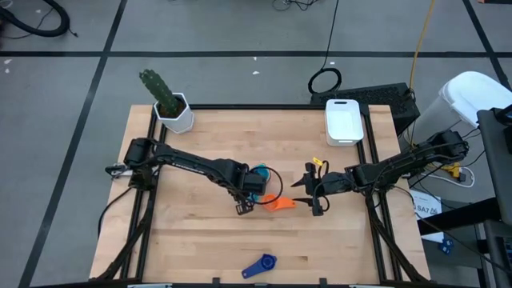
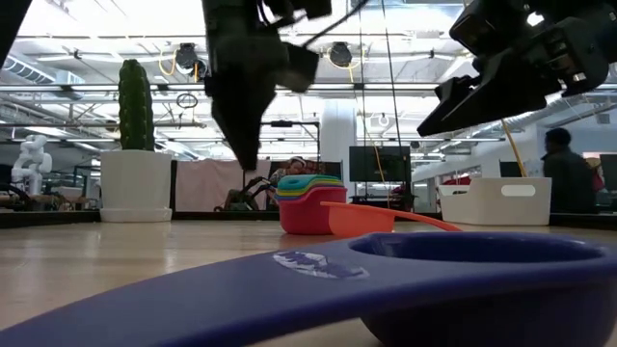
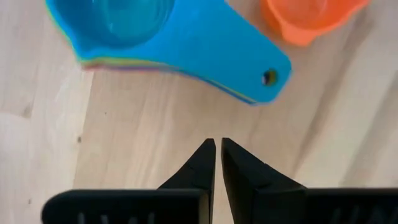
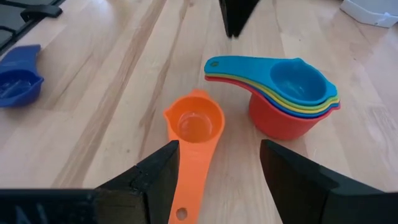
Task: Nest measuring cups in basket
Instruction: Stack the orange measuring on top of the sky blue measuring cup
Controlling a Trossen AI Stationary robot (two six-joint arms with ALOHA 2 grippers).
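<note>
Mid-task, stacking phase. Right gripper (image 4: pixel 219 180) poised low over the table, fingers partly open, the orange cup (image 4: pixel 193 127) lying directly ahead with its handle running back between the open fingers. Just beyond it, the nested stack (image 4: pixel 287 96) of cups, red at the bottom, blue uppermost. Left gripper (image 3: pixel 217 163) hovering just beside that stack's handles, fingers nearly together, holding nothing. Dark blue cup (image 1: pixel 260 266) alone, well apart from both grippers toward the near table edge. Basket (image 1: pixel 343 120) well beyond the right gripper, apparently empty. Probable step: pickup of the orange cup. Next move: closing on the handle, lifting, then seating the bowl squarely in the stack.
</note>
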